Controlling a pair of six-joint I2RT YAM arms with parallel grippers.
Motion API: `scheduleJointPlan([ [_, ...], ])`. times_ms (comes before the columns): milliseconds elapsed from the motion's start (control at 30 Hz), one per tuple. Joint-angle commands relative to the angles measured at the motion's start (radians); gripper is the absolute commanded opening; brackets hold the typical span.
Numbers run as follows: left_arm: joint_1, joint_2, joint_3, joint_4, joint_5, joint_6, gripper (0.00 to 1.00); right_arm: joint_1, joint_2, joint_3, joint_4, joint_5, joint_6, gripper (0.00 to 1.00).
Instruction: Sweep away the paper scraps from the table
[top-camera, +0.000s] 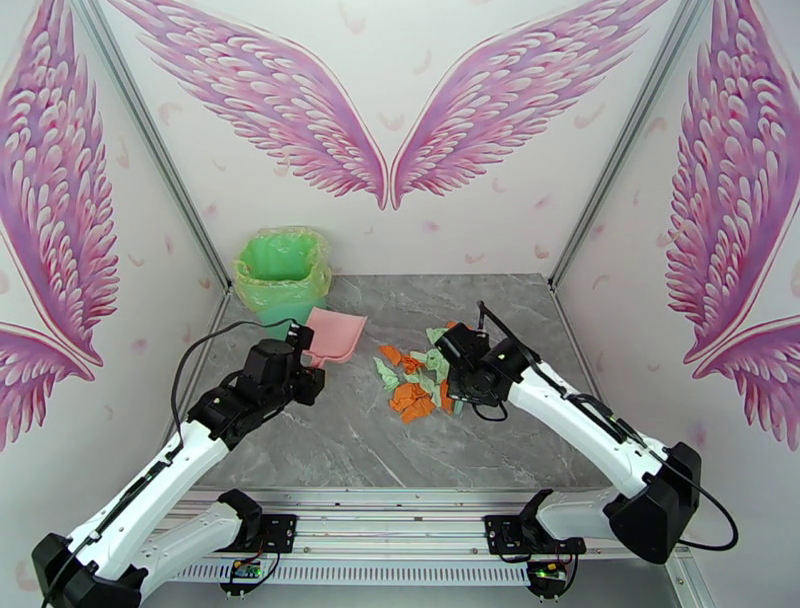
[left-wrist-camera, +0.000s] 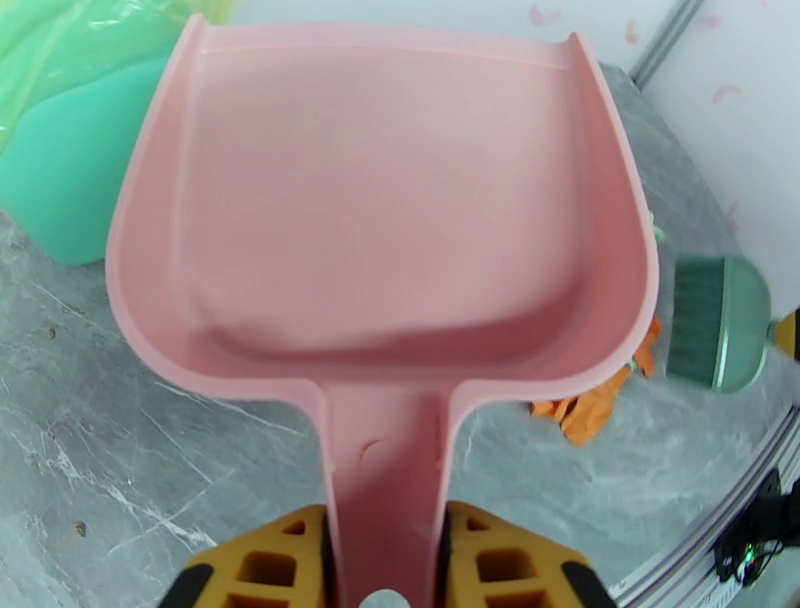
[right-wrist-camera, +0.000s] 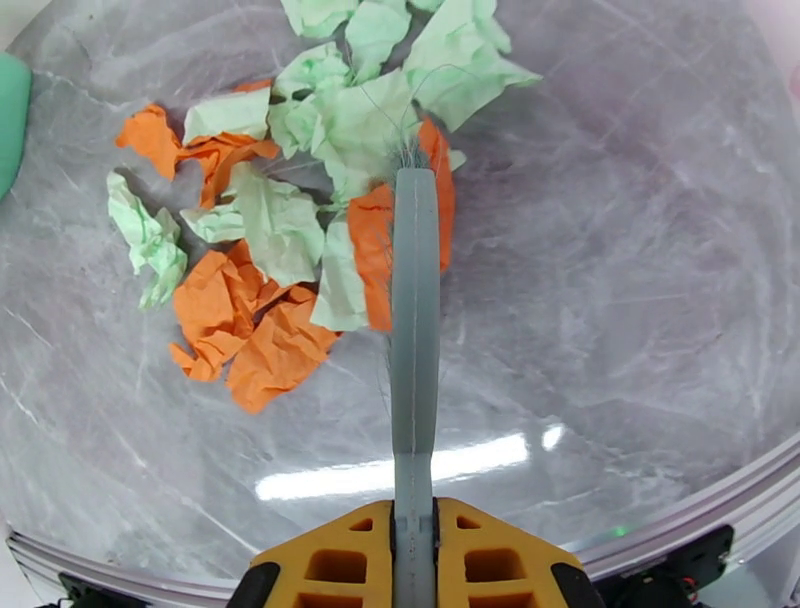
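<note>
Overhead, a grey marble-patterned worktop (top-camera: 340, 445) edged with silver rails sits in a booth painted with pink wings. Just right of the frame's centre lies a loose heap of small crumpled paper scraps (top-camera: 412, 380), bright orange and pale mint green, all on the worktop and none in the pan. The left hand (left-wrist-camera: 385, 570), at the bottom of its wrist view, is closed tight on the stem of a pink plastic dustpan (left-wrist-camera: 380, 200), which is empty; its wide mouth points toward the back wall, with the scraps showing past its right edge, so it does not look lined up to catch them yet. The right hand (right-wrist-camera: 413, 565), at the bottom of its own view, is clamped on the slim handle of a teal hand brush (right-wrist-camera: 413, 330); the bristled head rests among the scraps on the heap's right side, opposite the pan, probably so a stroke drives the paper leftward toward it. A mint green bin (top-camera: 283, 270) lined with a plastic bag stands at the upper left of the worktop, just behind the dustpan, likely for tipping the load out
</note>
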Motion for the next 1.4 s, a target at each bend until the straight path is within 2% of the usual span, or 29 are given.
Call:
scheduleJointPlan([
  [0,-0.075,0.046,0.097,-0.143,-0.028,0.043,0.00,-0.003,-0.045,0.098,-0.118,0.126,-0.088,0.00],
  [100,-0.143,0.088,0.125,-0.224,-0.061,0.032,0.00,-0.039,-0.037,0.165,-0.129,0.180,-0.171,0.00],
  [267,-0.246,0.081,0.088,-0.283,-0.072,-0.044,0.00,-0.145,0.036,0.290,-0.081,0.196,-0.337,0.00],
  [467,-0.418,0.039,0.005,-0.279,-0.065,-0.172,0.00,-0.263,0.162,0.374,0.072,0.224,-0.612,0.00],
  [667,-0.564,0.135,-0.067,-0.213,-0.119,-0.241,0.00,-0.319,0.300,0.456,0.198,0.195,-0.878,0.00],
  [933,-0.582,0.245,-0.128,-0.092,-0.127,-0.229,0.00,-0.321,0.514,0.578,0.196,0.225,-1.058,0.00],
  [1367,-0.581,0.379,-0.116,-0.065,-0.125,-0.166,0.00,-0.321,0.640,0.508,0.237,0.254,-1.132,0.00],
])
